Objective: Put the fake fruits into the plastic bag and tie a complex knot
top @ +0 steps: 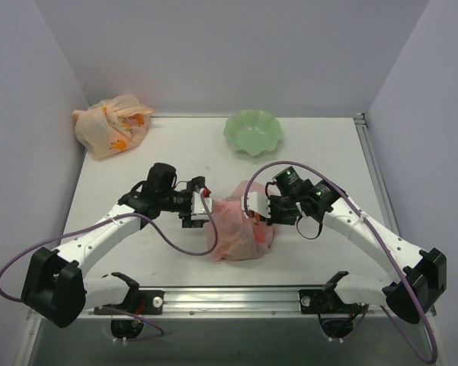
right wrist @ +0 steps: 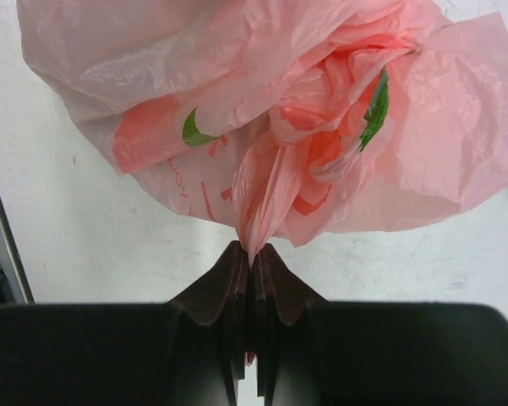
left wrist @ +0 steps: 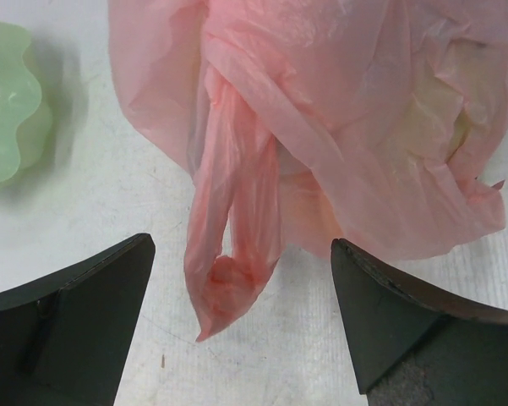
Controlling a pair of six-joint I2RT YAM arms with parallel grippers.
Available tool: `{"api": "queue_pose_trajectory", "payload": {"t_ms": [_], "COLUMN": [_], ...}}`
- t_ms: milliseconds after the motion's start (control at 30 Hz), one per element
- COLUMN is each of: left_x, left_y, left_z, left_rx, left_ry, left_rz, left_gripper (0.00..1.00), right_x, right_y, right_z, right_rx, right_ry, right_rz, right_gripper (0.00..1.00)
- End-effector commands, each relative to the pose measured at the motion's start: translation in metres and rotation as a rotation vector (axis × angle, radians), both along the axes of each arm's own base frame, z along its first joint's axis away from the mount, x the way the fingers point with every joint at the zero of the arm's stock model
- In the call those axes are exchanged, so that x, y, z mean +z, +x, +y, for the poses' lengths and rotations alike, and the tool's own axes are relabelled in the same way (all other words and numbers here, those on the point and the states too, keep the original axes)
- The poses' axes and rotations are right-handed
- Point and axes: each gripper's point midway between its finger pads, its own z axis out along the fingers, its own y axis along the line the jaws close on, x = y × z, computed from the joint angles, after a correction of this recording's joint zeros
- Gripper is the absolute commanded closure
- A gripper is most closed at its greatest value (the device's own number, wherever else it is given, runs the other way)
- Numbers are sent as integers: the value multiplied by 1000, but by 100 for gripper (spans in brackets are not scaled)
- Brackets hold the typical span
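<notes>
The pink plastic bag (top: 240,229) lies bunched on the table between the two arms. My left gripper (left wrist: 243,245) is open, its fingers (left wrist: 76,313) wide on either side of a twisted bag handle (left wrist: 232,254) without touching it. My right gripper (right wrist: 252,254) is shut on a gathered strand of the plastic bag (right wrist: 237,101) at the bag's right side. In the top view the left gripper (top: 206,210) and the right gripper (top: 255,206) flank the bag. The fake fruits are hidden by the plastic; only a pale yellow shape (left wrist: 431,127) shows faintly through it.
A green scalloped bowl (top: 251,131) stands at the back centre and shows at the left edge of the left wrist view as the bowl (left wrist: 8,110). A pale orange tied bag (top: 110,126) sits in the back left corner. Walls close the table on three sides.
</notes>
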Motion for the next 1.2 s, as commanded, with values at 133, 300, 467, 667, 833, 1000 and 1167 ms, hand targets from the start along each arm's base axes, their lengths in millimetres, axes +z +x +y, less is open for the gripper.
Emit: {"api": "queue_pose_trajectory", "payload": {"t_ms": [133,300,467,667,833,1000,1167], "left_x": [-16,-23,-23,-8,20,12,-16], "left_y": [30,44,52,50,62,60,52], "left_z": [-26,-33,-5,30,58,78,90], "left_rx": [-54,-14,108,186,257,264,260], "left_ry": [80,128,156,152,144,175,223], "left_rz": [-239,-243,-188,-225,-240,-220,-178], "left_gripper": [3,72,100,100,100,100,100], "right_x": [9,15,15,15,24,4,-34], "right_y": [2,4,13,23,38,48,50], "right_z": [-4,-10,-34,-59,-82,-101,-122], "right_rx": [10,-1,-85,-156,-241,-304,-375], "right_ry": [-3,-12,-43,-72,-76,-71,-93], "right_rz": [-40,-77,-111,-139,-177,-160,-98], "right_gripper": [100,100,100,100,100,100,100]}}
